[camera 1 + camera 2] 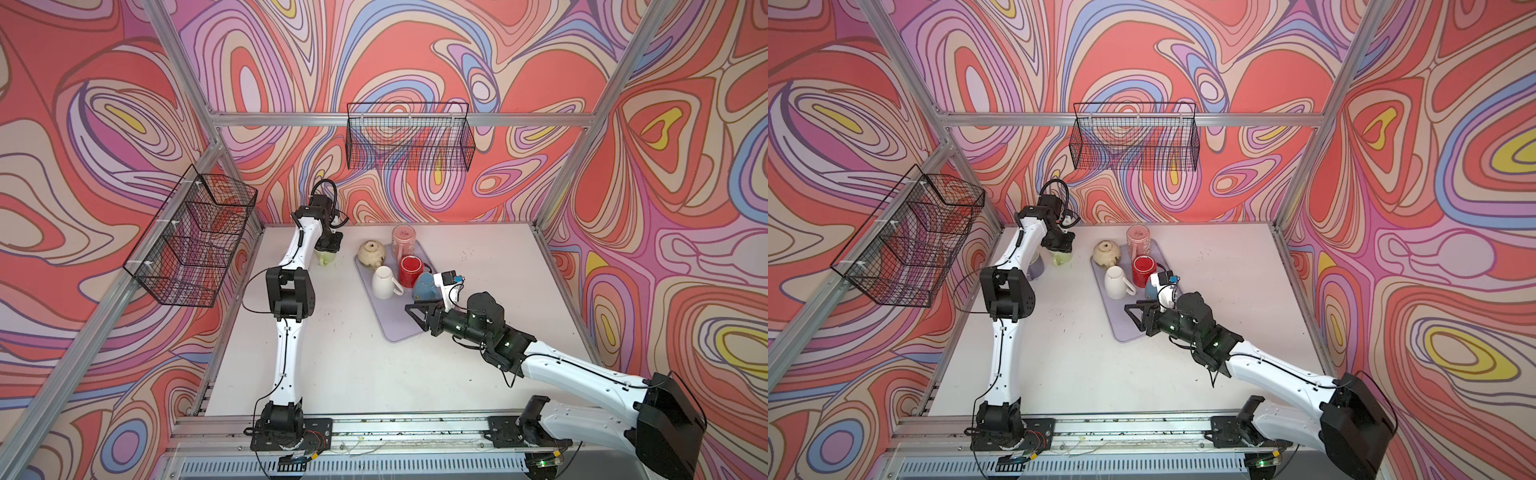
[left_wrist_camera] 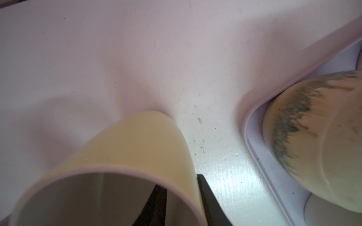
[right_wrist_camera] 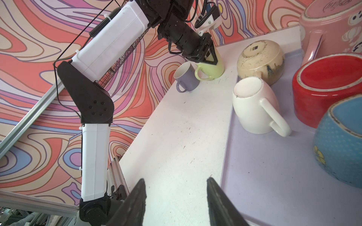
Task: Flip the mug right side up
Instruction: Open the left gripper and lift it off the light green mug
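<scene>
My left tool is straddling the mug's rim; pinching or loose, I cannot tell. I'm planning a straight-up exit, avoiding tipping it.

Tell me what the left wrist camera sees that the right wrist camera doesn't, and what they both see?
Only the left wrist view looks inside the green mug, with one of the left fingers inside its rim and one outside. Only the right wrist view shows the purple mug, red mug, blue mug, the left arm and the right fingers. Both show the green mug, the beige mug, the white mug, the lavender mat and the white table.
</scene>
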Robot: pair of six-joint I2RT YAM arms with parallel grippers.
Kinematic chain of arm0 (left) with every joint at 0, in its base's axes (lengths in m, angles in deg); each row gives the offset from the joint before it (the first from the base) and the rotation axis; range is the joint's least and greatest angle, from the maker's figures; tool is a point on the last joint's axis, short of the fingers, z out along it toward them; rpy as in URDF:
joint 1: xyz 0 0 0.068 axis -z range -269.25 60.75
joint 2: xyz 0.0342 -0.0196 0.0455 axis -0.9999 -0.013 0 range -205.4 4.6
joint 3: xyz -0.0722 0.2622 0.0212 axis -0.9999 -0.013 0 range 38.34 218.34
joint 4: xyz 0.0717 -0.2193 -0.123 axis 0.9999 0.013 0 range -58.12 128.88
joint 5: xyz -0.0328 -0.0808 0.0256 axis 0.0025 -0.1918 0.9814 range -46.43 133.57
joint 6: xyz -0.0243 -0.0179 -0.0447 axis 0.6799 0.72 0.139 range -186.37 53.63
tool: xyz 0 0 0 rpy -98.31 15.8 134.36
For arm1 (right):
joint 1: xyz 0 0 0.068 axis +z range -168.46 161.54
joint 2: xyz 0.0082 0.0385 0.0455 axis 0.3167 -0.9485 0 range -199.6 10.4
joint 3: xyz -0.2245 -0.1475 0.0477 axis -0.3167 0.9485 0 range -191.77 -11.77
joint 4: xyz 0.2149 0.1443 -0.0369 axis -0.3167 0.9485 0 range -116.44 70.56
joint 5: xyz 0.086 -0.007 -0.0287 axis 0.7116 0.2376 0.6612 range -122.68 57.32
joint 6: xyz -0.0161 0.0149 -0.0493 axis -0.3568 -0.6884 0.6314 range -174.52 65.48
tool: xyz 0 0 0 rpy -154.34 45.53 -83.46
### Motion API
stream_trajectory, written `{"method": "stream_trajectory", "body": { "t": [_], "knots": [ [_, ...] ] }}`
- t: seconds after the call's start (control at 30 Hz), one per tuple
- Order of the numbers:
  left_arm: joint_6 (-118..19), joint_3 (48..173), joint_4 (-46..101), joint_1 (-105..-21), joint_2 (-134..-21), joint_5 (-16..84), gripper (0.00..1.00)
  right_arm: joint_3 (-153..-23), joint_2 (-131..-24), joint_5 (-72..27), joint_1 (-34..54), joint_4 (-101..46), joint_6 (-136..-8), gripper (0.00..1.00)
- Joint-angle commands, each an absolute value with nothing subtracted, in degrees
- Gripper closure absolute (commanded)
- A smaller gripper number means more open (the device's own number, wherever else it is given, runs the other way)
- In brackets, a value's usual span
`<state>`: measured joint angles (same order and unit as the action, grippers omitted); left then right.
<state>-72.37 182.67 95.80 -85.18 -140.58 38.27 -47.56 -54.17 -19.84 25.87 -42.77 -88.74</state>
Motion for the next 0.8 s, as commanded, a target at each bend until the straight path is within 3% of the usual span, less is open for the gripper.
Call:
{"method": "stream_trajectory", "body": {
  "t": [0.0,0.77],
  "knots": [
    [-72.92,184.13,96.93,-85.39,-139.92,38.17,0.7,-47.77,-54.11,-20.53,26.12,-43.57,-88.89,0.49],
    [-73.31,185.37,97.06,-83.38,-131.74,37.9,0.57,-47.69,-53.21,-22.83,26.27,-41.36,-88.64,0.49]
  ]
}}
